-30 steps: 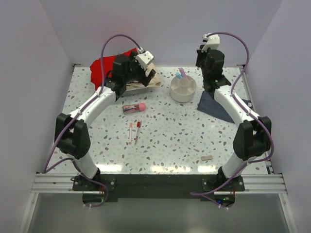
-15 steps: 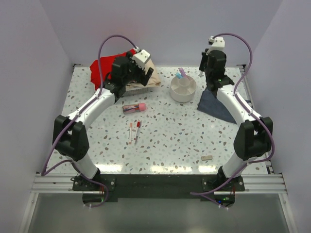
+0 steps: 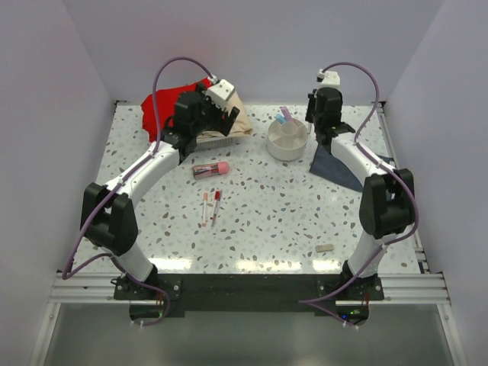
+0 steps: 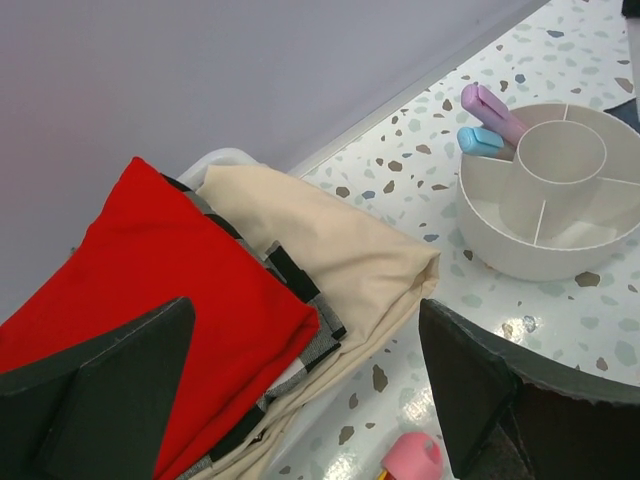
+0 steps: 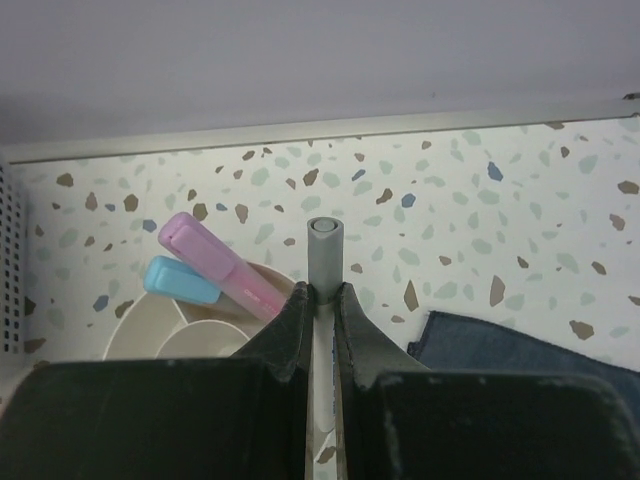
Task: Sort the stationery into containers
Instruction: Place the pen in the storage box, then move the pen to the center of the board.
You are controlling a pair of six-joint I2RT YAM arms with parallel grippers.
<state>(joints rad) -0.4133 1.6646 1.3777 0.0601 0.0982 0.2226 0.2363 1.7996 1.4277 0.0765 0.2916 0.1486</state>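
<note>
Fingers (image 5: 290, 322) of the right gripper (image 5: 322, 296) pinch a grey pen (image 5: 323, 250) upright beside the white organiser (image 5: 130, 335) (pink marker (image 5: 215, 262) and blue marker (image 5: 180, 281) stand in it). The left gripper (image 4: 305, 310) gapes wide above the red cloth (image 4: 150, 290). A pink-capped tube (image 3: 211, 168), two pens (image 3: 210, 206) and an eraser (image 3: 325, 248) lie loose on the table (image 3: 267, 221).

Markers (image 3: 284, 116) lean over the far rim of the organiser (image 3: 284, 155); its near compartments lie open.

The table (image 3: 267, 217) was white with grey, brown and blue speckles. The organiser (image 4: 520, 255) was white, with a pink marker (image 5: 215, 250) and a blue marker (image 5: 180, 280). There were a red cloth (image 4: 150, 290), a beige cloth (image 4: 320, 240) and a dark blue cloth (image 3: 335, 168). The pen (image 5: 324, 255) was grey.
</note>
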